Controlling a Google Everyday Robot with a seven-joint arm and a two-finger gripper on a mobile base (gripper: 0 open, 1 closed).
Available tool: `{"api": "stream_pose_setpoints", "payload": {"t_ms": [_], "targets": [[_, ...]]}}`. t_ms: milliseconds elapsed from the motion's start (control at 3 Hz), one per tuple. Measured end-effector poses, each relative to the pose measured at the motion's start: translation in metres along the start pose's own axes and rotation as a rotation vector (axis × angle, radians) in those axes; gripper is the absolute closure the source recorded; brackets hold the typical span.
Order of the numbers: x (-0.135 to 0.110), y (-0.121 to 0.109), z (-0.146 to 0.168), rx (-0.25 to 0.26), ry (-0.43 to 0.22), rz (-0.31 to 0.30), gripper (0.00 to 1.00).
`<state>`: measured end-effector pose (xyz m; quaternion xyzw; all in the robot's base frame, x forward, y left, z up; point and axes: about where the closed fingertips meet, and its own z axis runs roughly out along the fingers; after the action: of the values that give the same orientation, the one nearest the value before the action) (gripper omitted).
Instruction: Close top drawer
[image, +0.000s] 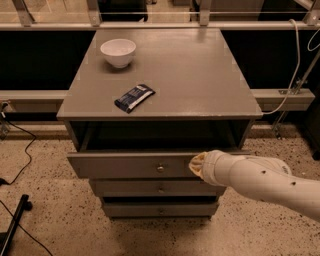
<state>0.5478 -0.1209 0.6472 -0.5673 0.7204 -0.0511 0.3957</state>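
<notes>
**Kid:** Where is the top drawer?

**Helper:** The top drawer (120, 165) sticks out of the grey cabinet (200, 75), toward the near side. You can see a dark gap behind its front.

**Kid:** And the gripper?

**Helper:** The gripper (196, 165) is at the drawer front, just right of the little round knob (160, 168). It looks like it touches the wood. It is closed.

**Kid:** How should it push?

**Helper:** I think straight toward the far side, slow and level. It sits right of the middle, so the drawer might twist and stick. Pushing closer to the knob could help.

**Kid:** What is on top?

**Helper:** A white bowl (118, 52) at the far left, and a dark packet (134, 97) nearer to us. A hard shove could shake them.

**Kid:** And the room?

**Helper:** There is a speckled floor (45, 210) with black cords (22, 150) on the left. A white cable (295, 75) hangs on the right. Two smaller drawers (160, 189) sit below.
</notes>
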Motion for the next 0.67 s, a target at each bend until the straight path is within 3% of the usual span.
{"api": "stream_pose_setpoints", "payload": {"t_ms": [333,667], "targets": [[-0.002,-0.014,0.012,0.016,-0.086,-0.033,1.00],[0.001,-0.025,0.011,-0.026,-0.189,0.024,1.00]]}}
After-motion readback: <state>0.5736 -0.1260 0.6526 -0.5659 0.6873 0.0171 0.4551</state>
